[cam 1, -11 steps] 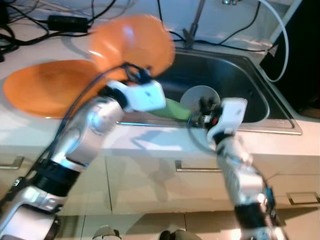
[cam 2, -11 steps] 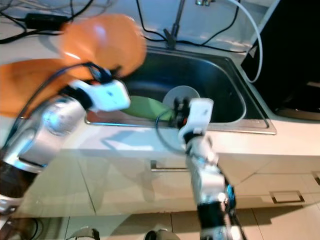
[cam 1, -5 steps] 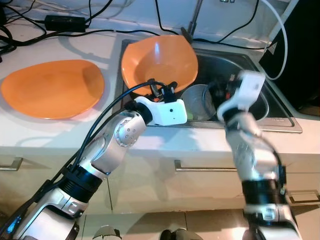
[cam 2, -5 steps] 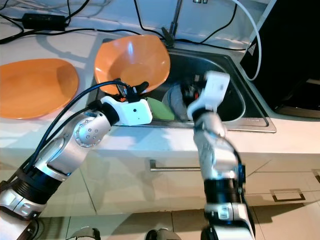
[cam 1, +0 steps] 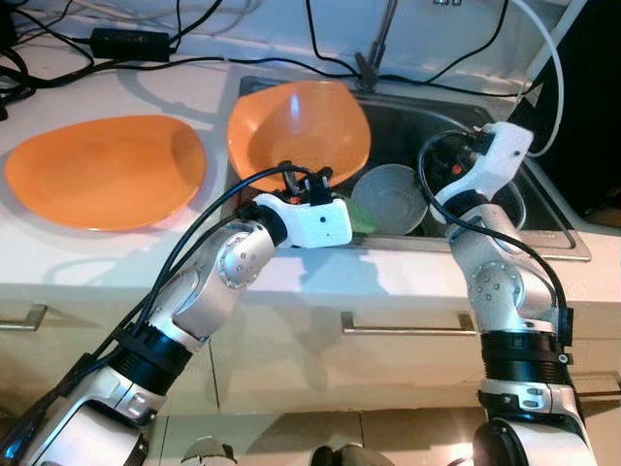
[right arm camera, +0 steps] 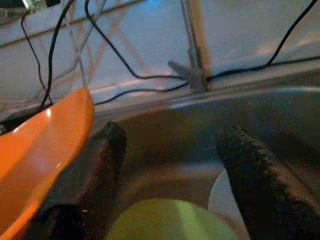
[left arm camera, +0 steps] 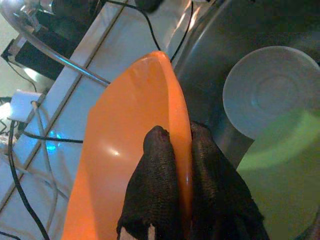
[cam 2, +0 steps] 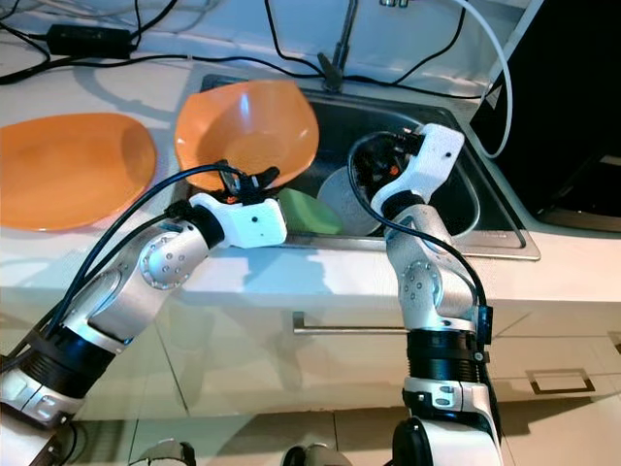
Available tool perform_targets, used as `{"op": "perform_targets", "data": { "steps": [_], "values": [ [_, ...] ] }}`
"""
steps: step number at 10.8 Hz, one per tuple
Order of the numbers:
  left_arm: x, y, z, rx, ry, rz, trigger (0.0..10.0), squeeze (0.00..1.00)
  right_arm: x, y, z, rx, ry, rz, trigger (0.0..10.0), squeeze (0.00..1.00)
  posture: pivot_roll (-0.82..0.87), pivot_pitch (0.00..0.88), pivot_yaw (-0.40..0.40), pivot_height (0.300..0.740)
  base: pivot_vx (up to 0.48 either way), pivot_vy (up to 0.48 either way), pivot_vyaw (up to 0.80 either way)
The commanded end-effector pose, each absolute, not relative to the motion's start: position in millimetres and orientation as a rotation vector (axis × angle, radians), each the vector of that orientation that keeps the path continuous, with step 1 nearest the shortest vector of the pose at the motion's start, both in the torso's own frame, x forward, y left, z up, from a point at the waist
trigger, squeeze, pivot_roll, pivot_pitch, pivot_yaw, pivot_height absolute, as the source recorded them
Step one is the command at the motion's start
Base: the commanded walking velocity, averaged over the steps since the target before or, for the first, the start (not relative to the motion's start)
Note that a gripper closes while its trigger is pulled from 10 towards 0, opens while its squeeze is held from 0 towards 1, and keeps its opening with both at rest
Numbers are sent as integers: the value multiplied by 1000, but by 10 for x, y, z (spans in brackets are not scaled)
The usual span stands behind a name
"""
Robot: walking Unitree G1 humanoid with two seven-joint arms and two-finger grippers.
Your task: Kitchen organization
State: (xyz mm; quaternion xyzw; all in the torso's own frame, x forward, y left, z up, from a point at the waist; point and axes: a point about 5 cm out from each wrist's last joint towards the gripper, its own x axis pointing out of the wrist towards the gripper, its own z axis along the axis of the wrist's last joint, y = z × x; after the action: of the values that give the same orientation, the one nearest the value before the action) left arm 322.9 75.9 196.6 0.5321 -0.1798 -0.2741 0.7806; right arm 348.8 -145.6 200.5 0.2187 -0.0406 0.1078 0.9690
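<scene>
- Left gripper [left arm camera: 172,150] pinches the rim of the orange bowl [cam 1: 296,131], tilted at the sink's [cam 1: 543,209] left edge.
- Right gripper [right arm camera: 170,145], fingers spread and empty, hovers over the grey plate [cam 1: 390,197], perhaps near it.
- Orange plate [cam 1: 102,170] lies on the counter's left.

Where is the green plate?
The green plate lies in the sink, near its front edge, between the orange bowl held by the left gripper and the grey plate.
</scene>
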Motion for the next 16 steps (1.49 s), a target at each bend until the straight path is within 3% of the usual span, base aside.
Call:
{"op": "perform_targets", "data": {
  "steps": [1, 2, 5, 14, 15, 16],
  "values": [
    [3186, 696, 1988, 1163, -439, -608, 10000, 0, 3496, -1473, 2107, 449, -89, 255, 10000, 965, -37, 72, -165, 719, 0, 0, 0],
    [3171, 705, 1983, 1157, -448, -613, 10000, 0, 3491, -1401, 2070, 434, -41, 311, 10000, 0, -35, 72, -167, 719, 0, 0, 0],
    [3164, 715, 1988, 1151, -459, -627, 10000, 0, 3456, -1232, 2007, 488, 44, 438, 10000, 0, -33, 72, -169, 719, 0, 0, 0],
    [3073, 666, 2072, 1158, -582, -634, 10000, 0, 3473, -1165, 1918, 532, 109, 459, 10000, 0, -20, 68, -178, 719, 0, 0, 0],
    [3066, 671, 2091, 1161, -599, -620, 10000, 0, 3473, -1151, 1915, 538, 109, 464, 8784, 0, -16, 67, -180, 719, 0, 0, 0],
    [3065, 674, 2114, 1163, -616, -608, 10000, 0, 3476, -1139, 1915, 545, 109, 465, 0, 0, -16, 67, -180, 719, 0, 0, 0]
  ]
}}
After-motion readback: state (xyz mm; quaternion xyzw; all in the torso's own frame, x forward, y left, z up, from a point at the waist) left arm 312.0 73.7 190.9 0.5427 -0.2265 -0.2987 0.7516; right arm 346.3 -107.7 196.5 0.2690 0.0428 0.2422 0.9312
